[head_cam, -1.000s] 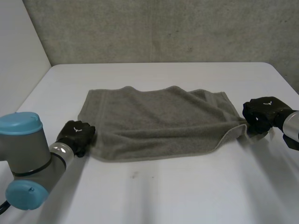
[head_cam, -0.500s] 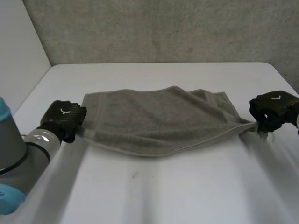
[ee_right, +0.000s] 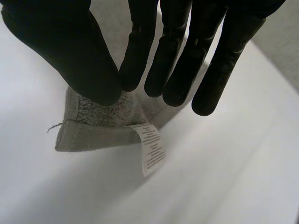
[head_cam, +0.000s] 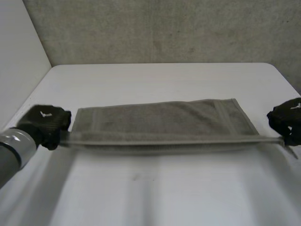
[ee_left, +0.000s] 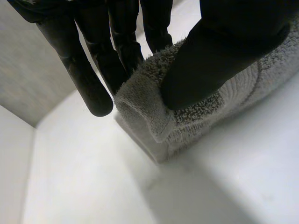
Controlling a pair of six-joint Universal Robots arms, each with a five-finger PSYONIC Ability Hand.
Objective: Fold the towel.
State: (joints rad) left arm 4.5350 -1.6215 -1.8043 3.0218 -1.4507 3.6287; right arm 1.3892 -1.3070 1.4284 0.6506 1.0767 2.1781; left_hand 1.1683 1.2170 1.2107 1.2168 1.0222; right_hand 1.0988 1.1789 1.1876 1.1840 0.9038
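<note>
White table, grey concrete wall behind. At mid-left of the head frame the left hand is pinching the towel at its near-left corner. In the left wrist view the thumb is pressing a bunched wad of terry against the fingers, so that grip is closed on cloth. At the mid-right edge of the frame the right hand is doing the same at the near-right corner. Its thumb and fingers are clamping the hem, and the care label is hanging loose just beneath the pinch.

Towel is spanning the centre of the frame between the two hands, long axis running left to right. Near edge is running as a straight, taut line from one hand to the other. A dark band under it suggests that edge is riding just off the table, but I can't confirm clearance. Rest of the cloth is lying behind that edge, toward the wall, with a woven stripe showing near the right end.

Why the hold, as I'm reading it: both arms are pulling outward to tension the edge and flatten wrinkles, so the edge can travel as one straight line into the fold. Corner pinches are giving control of both ends at once. I'm judging this as the stretch-and-align step, with the fold not yet finished.
</note>
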